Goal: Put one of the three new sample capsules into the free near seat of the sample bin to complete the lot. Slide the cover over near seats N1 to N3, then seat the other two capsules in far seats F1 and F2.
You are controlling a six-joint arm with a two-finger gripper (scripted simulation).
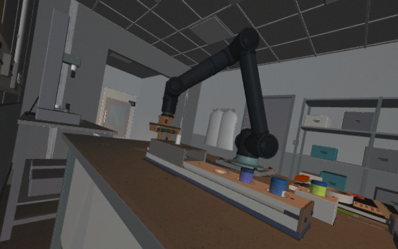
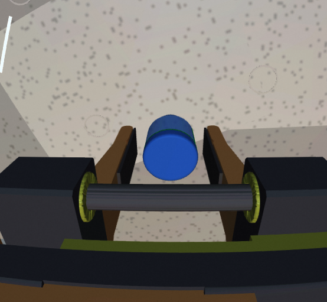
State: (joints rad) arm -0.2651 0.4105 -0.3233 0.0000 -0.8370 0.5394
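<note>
A blue capsule [image 2: 170, 147] stands between the fingers of my gripper [image 2: 169, 145], which is open around it and grips nothing. The gripper [image 1: 164, 136] hangs at the far end of the long sample bin [image 1: 231, 187], just above the grey cover [image 1: 176, 151]. On the bin's tan top nearer the camera stand a purple capsule [image 1: 246, 175] and a second blue capsule [image 1: 278, 186], with an empty round seat [image 1: 220, 171] before them. A yellow-green capsule [image 1: 318, 188] stands beyond the bin, and from the side I cannot see the capsule under the gripper.
Behind the bench stand two white cylinders [image 1: 221, 128] and a shelf unit [image 1: 362, 137] with several boxes. The arm's base [image 1: 250, 153] sits right beside the bin. A tall grey stand [image 1: 58, 74] rises on a side table at left, and clutter lies at the bench's right end.
</note>
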